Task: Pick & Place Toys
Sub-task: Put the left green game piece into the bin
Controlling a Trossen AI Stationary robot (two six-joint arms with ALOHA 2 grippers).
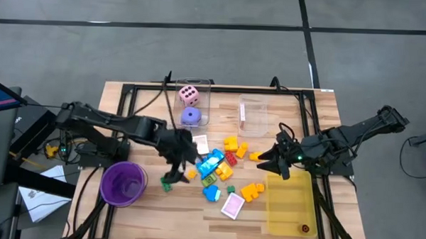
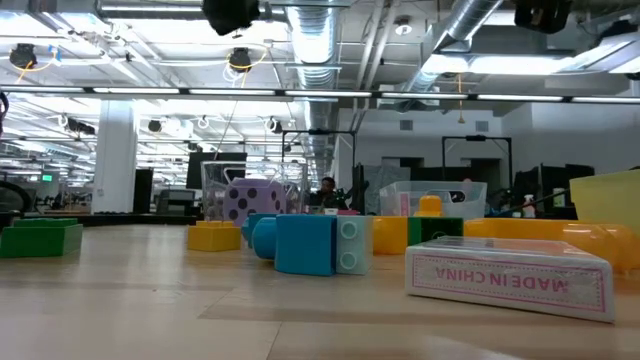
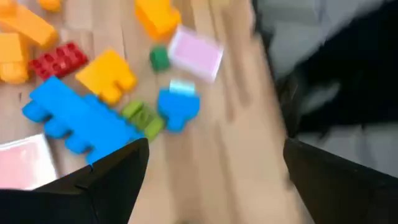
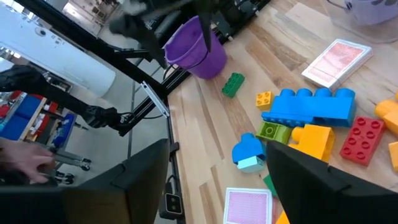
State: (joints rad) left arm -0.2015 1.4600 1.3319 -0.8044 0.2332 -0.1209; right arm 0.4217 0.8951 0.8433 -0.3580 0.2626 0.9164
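My left arm reaches in from the table's (image 1: 121, 95) left edge, elbow low, forearm stretched toward the middle. Left gripper (image 1: 174, 171) hangs over the wood just left of the toy pile, fingers (image 3: 112, 180) spread wide w/ nothing between them. A small green block (image 1: 167, 183) lies right under its tip; can't tell if they touch.

Right arm comes from the right edge, bent at the elbow, wrist pointing inward. Right gripper (image 1: 274, 163) sits at the far left corner of the yellow tray (image 1: 289, 214), beside an orange block (image 1: 255, 156). Jaws stand apart, empty.

Toys mostly sit mid-table toward the near edge: long blue block (image 4: 309, 107), red block (image 4: 361, 138), yellow block (image 4: 314, 140), small blue piece (image 4: 249, 151), pink-white card (image 1: 233, 205) nearest the front edge. Second card (image 4: 336, 61) lies closer to the clear boxes.

Pink dotted die (image 1: 189, 95) and a purple piece (image 1: 191, 116) are in the clear box (image 1: 207, 87) by the far edge. Purple cup (image 1: 122, 183) stands near the left front corner.
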